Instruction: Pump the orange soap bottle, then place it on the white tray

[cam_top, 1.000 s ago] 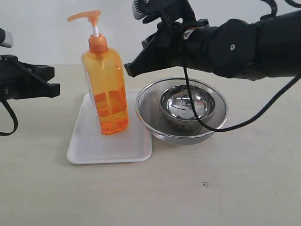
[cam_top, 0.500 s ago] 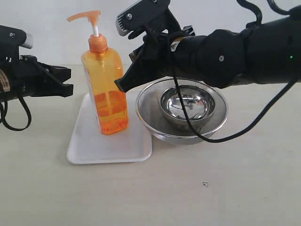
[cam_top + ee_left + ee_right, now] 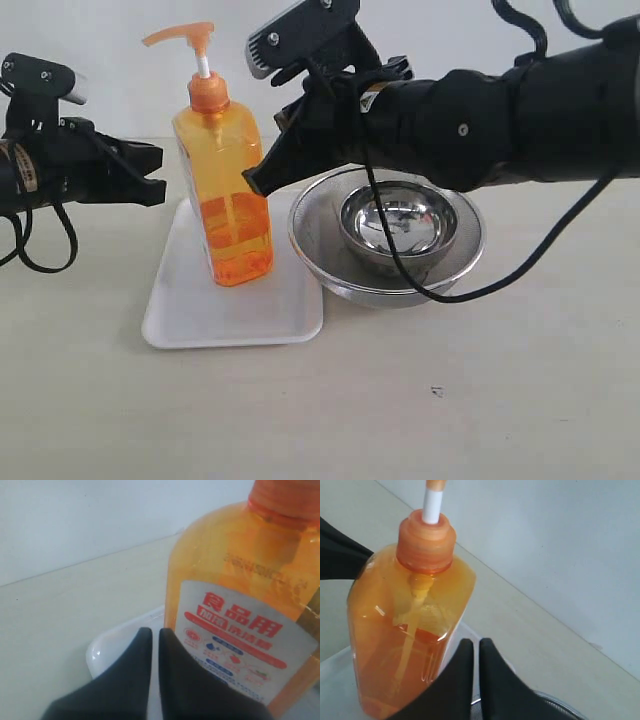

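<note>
We see a pale table (image 3: 520, 400) carrying everything; above its right half reaches the bulky black right arm (image 3: 500, 120), trailing a black cable (image 3: 400, 265) over the bowls; the left arm (image 3: 50, 170) comes in from the left edge, lower and shorter in the exterior view.

A wide steel mesh bowl (image 3: 475, 240) sits on the table just right of the white tray (image 3: 200, 315), its rim at the tray's right edge; the tray lies flat on the table, left of centre.

The orange soap bottle (image 3: 225, 190) stands upright on the tray, toward its back and right, about half full of orange liquid; its pump head (image 3: 180, 36) is raised on the white stem, spout pointing left; nothing is pressing on it.

A smaller shiny steel bowl (image 3: 400, 225) rests inside the mesh one.

The right gripper (image 3: 255, 183) points at the bottle's right side near mid height; its fingers are drawn together with only a thin slit between them, holding nothing; we cannot tell whether the tip touches the bottle.

The left gripper (image 3: 157, 187) sits just beside the bottle's left side at a similar height; its fingers are likewise pressed nearly together around nothing, and we cannot tell whether they touch the label.
</note>
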`<state>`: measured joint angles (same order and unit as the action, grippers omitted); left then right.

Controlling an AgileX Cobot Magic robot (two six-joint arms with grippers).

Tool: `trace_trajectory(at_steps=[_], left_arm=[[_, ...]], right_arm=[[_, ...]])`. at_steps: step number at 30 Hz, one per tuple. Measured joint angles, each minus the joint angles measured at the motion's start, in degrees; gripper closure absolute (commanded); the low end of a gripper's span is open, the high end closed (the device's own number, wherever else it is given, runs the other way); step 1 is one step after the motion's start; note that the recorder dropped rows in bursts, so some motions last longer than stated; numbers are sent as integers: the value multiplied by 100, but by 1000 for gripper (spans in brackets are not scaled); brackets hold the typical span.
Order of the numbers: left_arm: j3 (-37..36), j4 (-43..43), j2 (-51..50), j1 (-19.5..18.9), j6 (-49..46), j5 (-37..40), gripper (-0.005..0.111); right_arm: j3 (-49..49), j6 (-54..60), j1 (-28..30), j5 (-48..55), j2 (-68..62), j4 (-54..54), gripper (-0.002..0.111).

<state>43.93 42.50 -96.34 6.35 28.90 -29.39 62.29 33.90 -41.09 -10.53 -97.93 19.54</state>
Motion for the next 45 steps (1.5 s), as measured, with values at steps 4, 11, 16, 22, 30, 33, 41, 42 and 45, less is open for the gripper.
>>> trace_trajectory(at_steps=[4,11,16,22,30,33,41,42,45], left_arm=[[43,14,-10,0,25,0,102],[51,63,-10,0,37,-12,102],[51,87,-10,0,47,-209,102],[51,100,-10,0,57,-266,102],[51,103,-10,0,133,-530,102],[67,113,-10,0,144,-530,102],[167,160,-10,0,215,-530,102],[167,160,-10,0,215,-530,102],[171,171,-90,0,254,-530,102]], right_arm=[[213,0,0,22,-298,-11,107],[283,0,0,-12,-404,-18,107],[299,-40,0,52,-523,-18,107],[331,-152,0,76,-613,-18,107],[331,-266,0,76,-613,-46,107],[331,-327,0,80,-613,-59,107],[331,-363,-10,214,-613,-59,107],[344,-363,-10,222,-613,-59,107],[378,-363,-64,209,-613,-108,107]])
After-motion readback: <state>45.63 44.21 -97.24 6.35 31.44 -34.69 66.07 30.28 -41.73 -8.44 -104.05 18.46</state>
